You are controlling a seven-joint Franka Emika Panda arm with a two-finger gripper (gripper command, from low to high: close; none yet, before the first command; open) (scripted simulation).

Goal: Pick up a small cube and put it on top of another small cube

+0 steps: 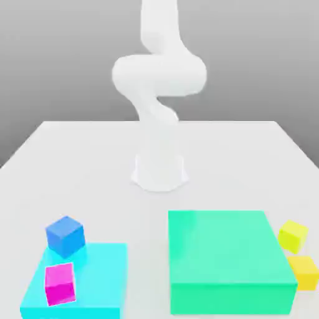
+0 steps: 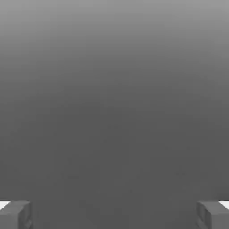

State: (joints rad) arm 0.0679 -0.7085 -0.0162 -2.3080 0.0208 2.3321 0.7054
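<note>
Exterior view, lower right: the small golden cube [image 1: 304,271] rests on the white table [image 1: 75,168], touching the right side of the large green block [image 1: 227,258]. A paler lemon-yellow cube [image 1: 292,235] sits just above it in the frame. Lower left: a cyan slab [image 1: 99,280] carries a magenta cube [image 1: 60,283]; a blue cube [image 1: 65,236] sits at its upper-left corner. The white arm [image 1: 159,93] rises from its base at frame centre, folded upward. In the hand view, the gripper [image 2: 114,214] fingers [image 2: 15,214] are spread wide, holding nothing.
</note>
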